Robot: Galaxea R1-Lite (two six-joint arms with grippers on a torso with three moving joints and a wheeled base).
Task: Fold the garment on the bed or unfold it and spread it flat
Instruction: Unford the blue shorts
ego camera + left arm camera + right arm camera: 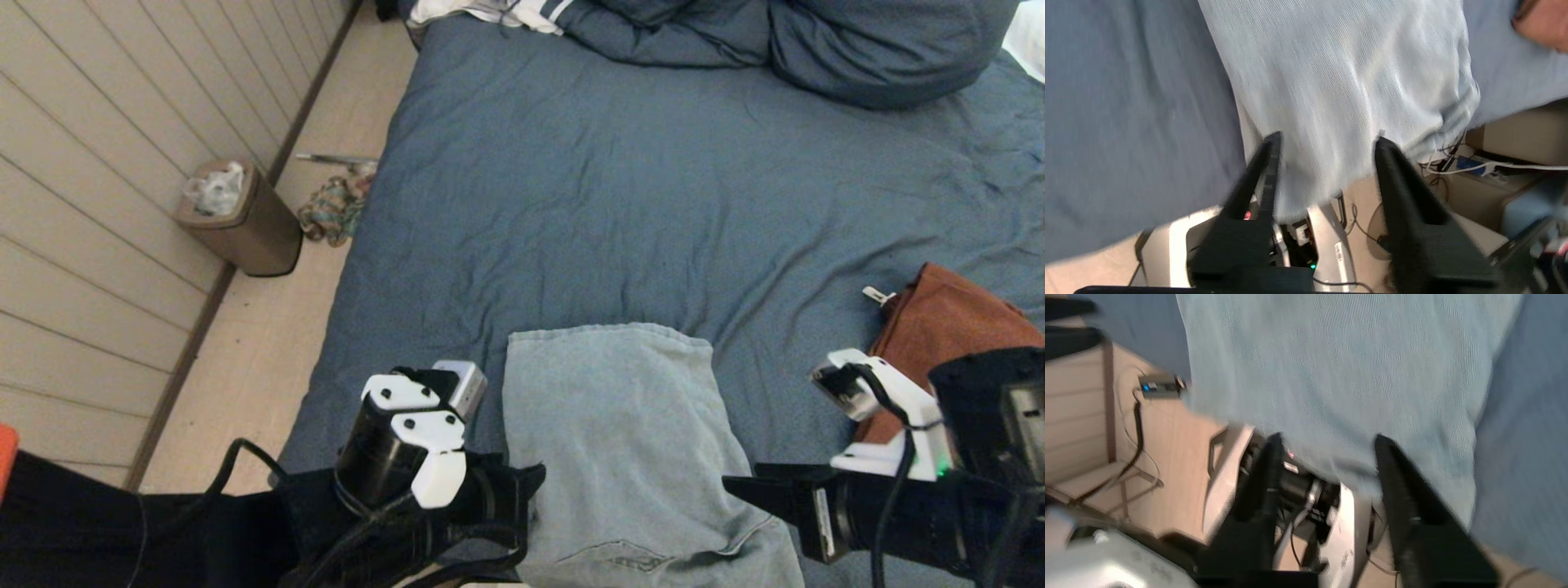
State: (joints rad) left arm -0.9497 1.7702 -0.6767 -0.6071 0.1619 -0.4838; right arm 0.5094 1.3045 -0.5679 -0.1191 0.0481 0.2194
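Because the garment lies folded at the near edge of the bed, your two grippers flank it, probably to take its hanging hem. Ahead of the left gripper, whose jaws stand spread and empty, pale cloth fills the gap; the right gripper shows the same, spread with nothing pinched. You cannot see the hem's lowest part, and blur hides whether either fingertip touches cloth.

Matt woven denim garment on wrinkled matt cloth bed
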